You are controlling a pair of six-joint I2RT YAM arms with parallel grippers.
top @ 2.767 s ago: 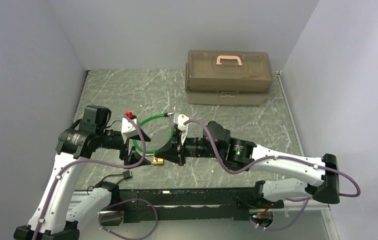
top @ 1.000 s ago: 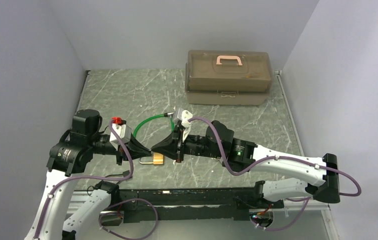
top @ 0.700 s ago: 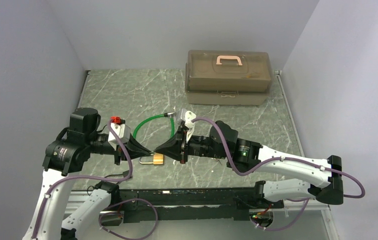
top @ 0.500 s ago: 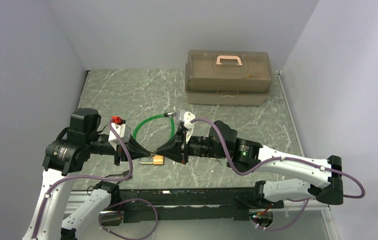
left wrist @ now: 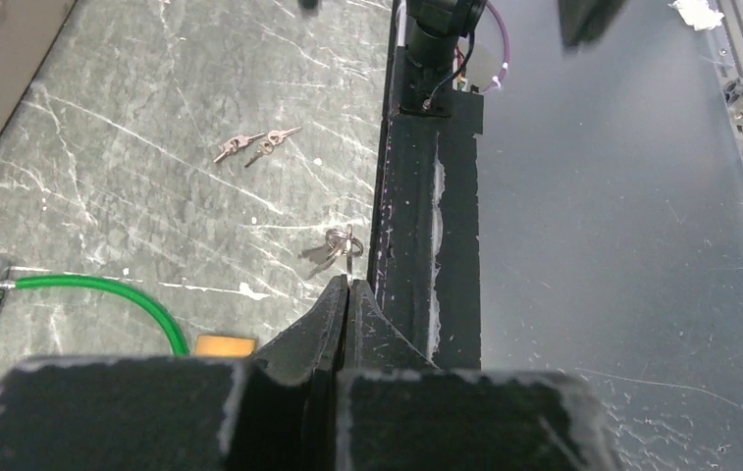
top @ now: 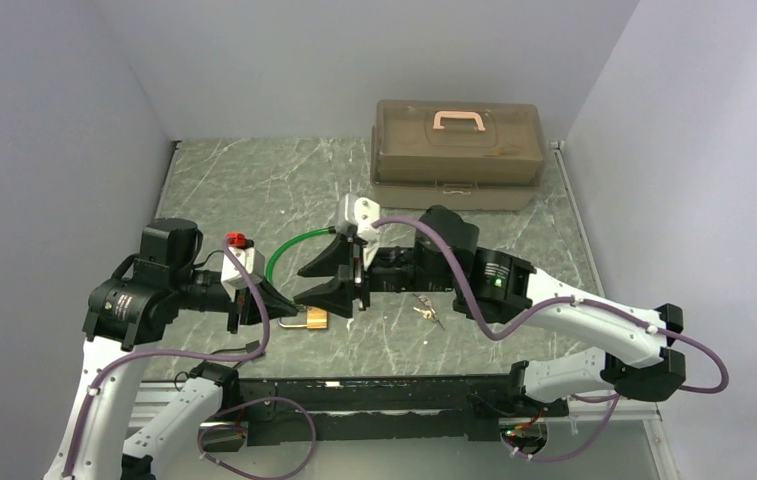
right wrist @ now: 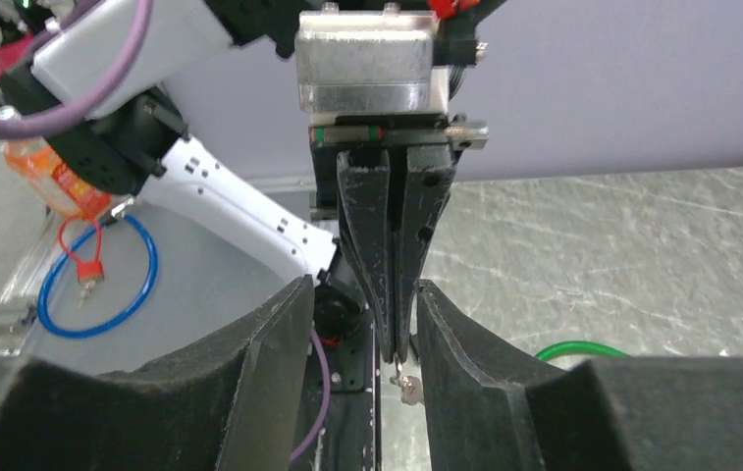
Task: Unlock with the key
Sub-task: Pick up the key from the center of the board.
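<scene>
My left gripper (top: 292, 300) (left wrist: 347, 287) is shut on the ring of a small bunch holding the silver key (left wrist: 331, 251) (right wrist: 407, 390), which dangles from its fingertips. The brass padlock (top: 315, 318) lies on the table just below and to the right, beside the green cable (top: 289, 248) (left wrist: 102, 288). My right gripper (top: 326, 280) (right wrist: 364, 290) is open, its fingers (right wrist: 279, 339) standing on either side of the left gripper's shut tips without touching the key. A second bunch of keys (top: 424, 312) (left wrist: 254, 145) lies loose on the table under the right arm.
A brown toolbox (top: 457, 152) with a pink handle stands at the back right. The black rail (left wrist: 431, 245) along the table's near edge runs close to the dangling keys. A blue cable loop (right wrist: 102, 285) lies off the table.
My right gripper has opened, let go of the key bunch and lifted back a little. The left gripper has shut on the ring. The loose keys under the right arm now show.
</scene>
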